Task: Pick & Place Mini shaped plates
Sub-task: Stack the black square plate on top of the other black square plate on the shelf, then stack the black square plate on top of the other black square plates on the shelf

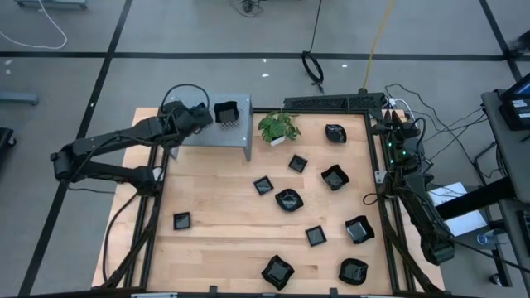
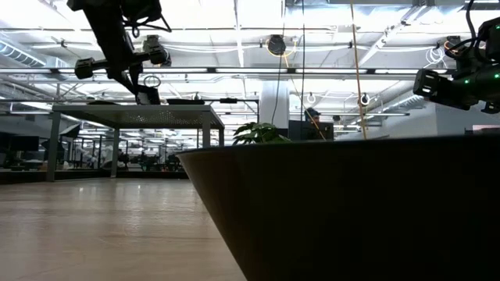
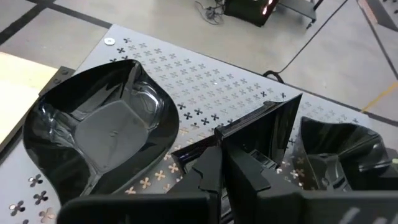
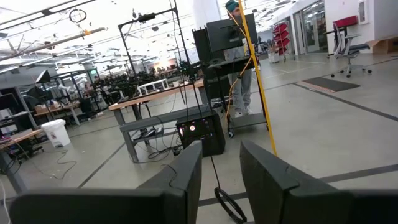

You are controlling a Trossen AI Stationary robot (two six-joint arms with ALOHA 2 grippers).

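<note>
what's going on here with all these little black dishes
The left gripper is over the grey perforated shelf at the table's back left, shut on a square black plate, with other plates already on the shelf. About ten plates lie scattered on the wooden table. The right gripper waits, open, off the right edge.

A grey floor crossed by dark lines surrounds the wooden table. Beyond lie workbenches, ceiling lights, and a yellow cable.
</note>
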